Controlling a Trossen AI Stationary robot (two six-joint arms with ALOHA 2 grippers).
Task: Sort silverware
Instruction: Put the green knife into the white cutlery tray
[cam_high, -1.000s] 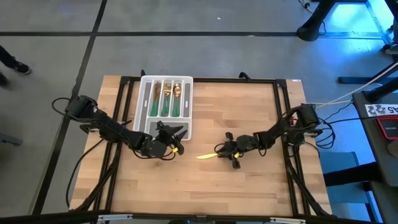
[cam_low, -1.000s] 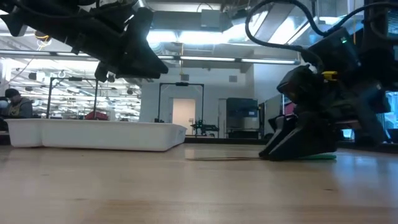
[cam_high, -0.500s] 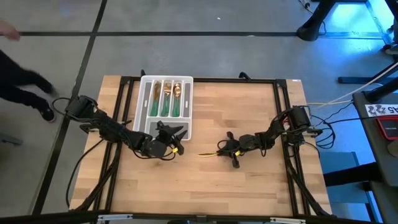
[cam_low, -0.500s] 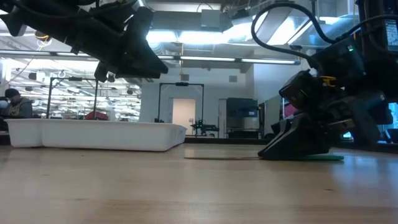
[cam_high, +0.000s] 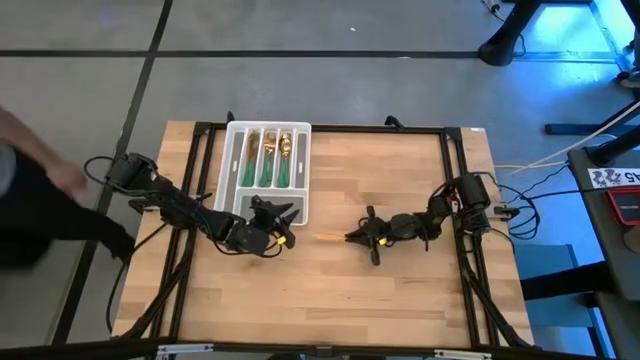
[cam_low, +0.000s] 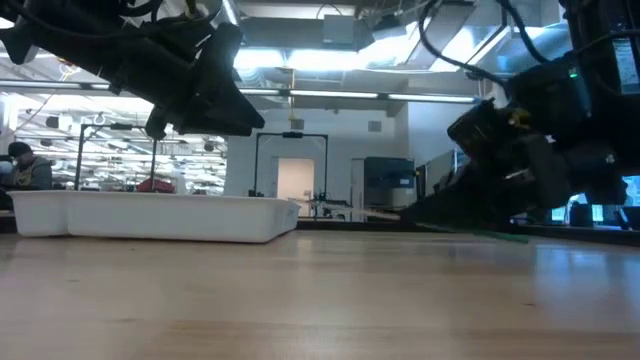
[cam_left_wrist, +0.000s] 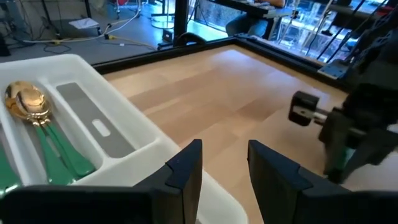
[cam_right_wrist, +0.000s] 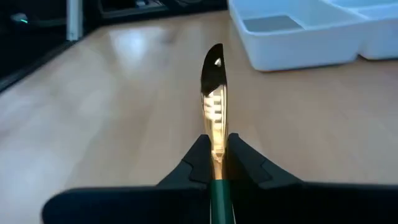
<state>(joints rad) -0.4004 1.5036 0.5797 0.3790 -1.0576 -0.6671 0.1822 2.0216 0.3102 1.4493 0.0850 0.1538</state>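
Observation:
A white compartmented tray (cam_high: 300, 170) sits at the table's far left and holds several gold-headed, green-handled pieces of silverware (cam_high: 268, 155), among them a spoon (cam_left_wrist: 25, 99). My left gripper (cam_high: 285, 225) hovers open over the tray's near end (cam_left_wrist: 143, 149), nothing between its fingers (cam_left_wrist: 186, 168). At mid-table my right gripper (cam_high: 352, 237) is shut on a knife (cam_high: 328, 237) with a gold blade (cam_right_wrist: 214, 93) and a green handle. In the low view the knife (cam_low: 480, 234) slants above the wood. My right gripper pinches the knife between its two fingers where the gold blade meets the green handle (cam_right_wrist: 215, 163). The fingers come nearly level from the table's right and lie along the knife. The blade sticks out ahead toward the table's left, lifted clear of the table.
A person (cam_high: 40, 200) moves beside the table's left edge. Black frame rails (cam_high: 450, 180) run around the tabletop. Bare wood (cam_high: 320, 300) lies between the grippers and toward the near edge.
The knife lay flat on the table with my right gripper at its handle end. That gripper has tipped from pointing down toward level and risen a little, lifting the knife clear of the wood. A person has come up along the left side.

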